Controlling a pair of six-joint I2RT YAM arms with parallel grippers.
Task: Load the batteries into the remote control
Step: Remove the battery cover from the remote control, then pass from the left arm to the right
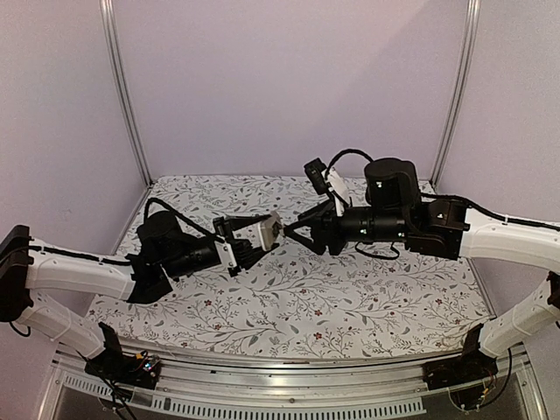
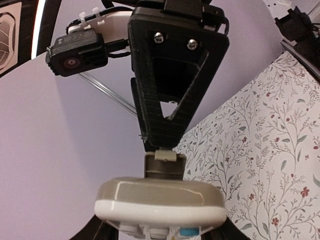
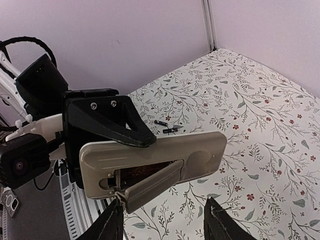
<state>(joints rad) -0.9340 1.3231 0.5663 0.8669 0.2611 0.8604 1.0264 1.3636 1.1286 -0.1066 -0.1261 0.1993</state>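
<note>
Remote control [image 2: 160, 200] (back cover [image 3: 150, 187] ajar, labels unreadable) clenched by left gripper [image 1: 247, 238]; right gripper [image 3: 166, 222] released.

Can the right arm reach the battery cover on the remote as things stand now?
Probably yes: the left gripper holds the remote with its back toward the right gripper, whose open fingers sit just before the half-lifted cover, with nothing between.
</note>
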